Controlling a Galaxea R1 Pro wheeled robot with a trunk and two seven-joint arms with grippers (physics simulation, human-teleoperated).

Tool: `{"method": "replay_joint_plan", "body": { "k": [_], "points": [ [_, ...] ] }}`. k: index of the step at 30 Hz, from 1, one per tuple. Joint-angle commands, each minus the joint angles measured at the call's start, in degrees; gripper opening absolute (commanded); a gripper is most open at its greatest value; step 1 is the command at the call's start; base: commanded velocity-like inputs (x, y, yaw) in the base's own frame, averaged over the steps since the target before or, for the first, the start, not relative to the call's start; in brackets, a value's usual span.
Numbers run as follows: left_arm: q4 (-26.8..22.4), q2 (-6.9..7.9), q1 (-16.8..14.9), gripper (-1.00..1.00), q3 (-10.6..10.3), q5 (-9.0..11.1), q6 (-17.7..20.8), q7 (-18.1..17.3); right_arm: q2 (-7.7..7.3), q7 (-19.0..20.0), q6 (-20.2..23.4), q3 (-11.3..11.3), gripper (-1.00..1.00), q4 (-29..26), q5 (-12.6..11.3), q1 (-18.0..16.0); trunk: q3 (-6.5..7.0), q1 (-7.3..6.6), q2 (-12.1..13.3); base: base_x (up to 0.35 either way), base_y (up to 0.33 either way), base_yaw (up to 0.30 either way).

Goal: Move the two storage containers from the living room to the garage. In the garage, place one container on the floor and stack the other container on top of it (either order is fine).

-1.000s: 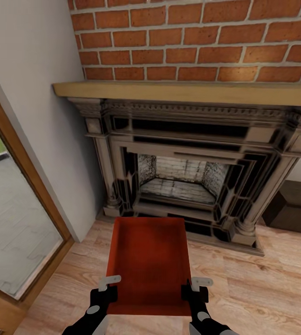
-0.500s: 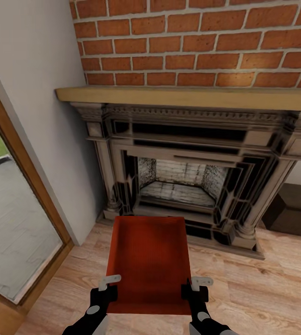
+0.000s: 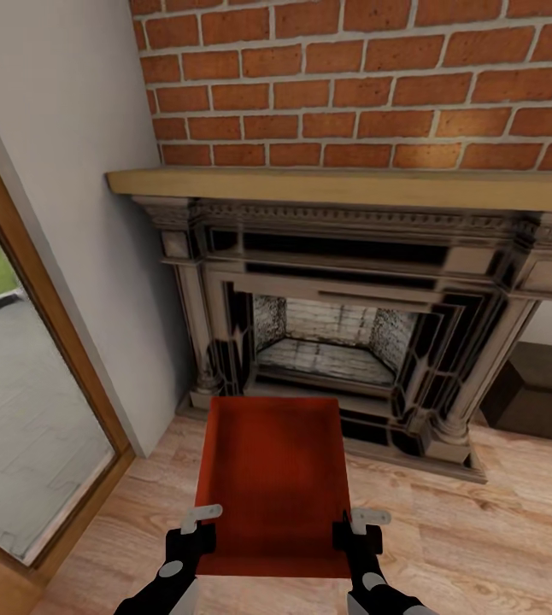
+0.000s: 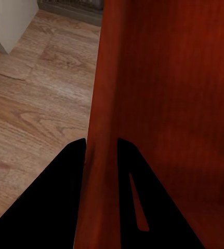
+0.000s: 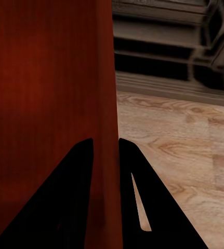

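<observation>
An orange-red storage container (image 3: 272, 478) is held in front of me above the living room's wood-plank floor, facing the brick fireplace. My left gripper (image 3: 197, 530) is shut on the container's left wall (image 4: 104, 155), one finger on each side. My right gripper (image 3: 357, 531) is shut the same way on the right wall (image 5: 105, 155). The container's flat bottom (image 4: 184, 104) shows dark red in both wrist views.
The ornate dark fireplace surround (image 3: 344, 316) with its wooden mantel (image 3: 344, 184) stands straight ahead. A wood-framed glass door (image 3: 20, 401) is at the left, past a white wall corner (image 3: 96, 282). The end of a low dark bench (image 3: 541, 389) sits at the right.
The whole view has shifted a little: the fireplace now sits slightly lower and further right in the picture. The container stays in the same place between both grippers.
</observation>
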Motion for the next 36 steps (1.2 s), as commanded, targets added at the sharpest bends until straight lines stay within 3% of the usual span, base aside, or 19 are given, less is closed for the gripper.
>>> {"method": "replay_joint_plan", "body": {
  "k": [1,36],
  "points": [
    [0.26,-0.04,-0.02,-1.00,-1.06,1.25,3.27,0.36,0.00,-1.60,-0.59,3.15,-1.00,-0.11,-0.16,-0.06,0.04,0.00,-0.03,0.000,0.000,0.000],
    [0.26,-0.07,-0.02,-1.00,-1.06,1.25,3.27,0.36,-0.03,-1.51,-0.62,3.15,-1.00,-0.11,-0.16,-0.06,3.21,0.00,-0.03,0.000,0.000,0.000]
  ]
}}
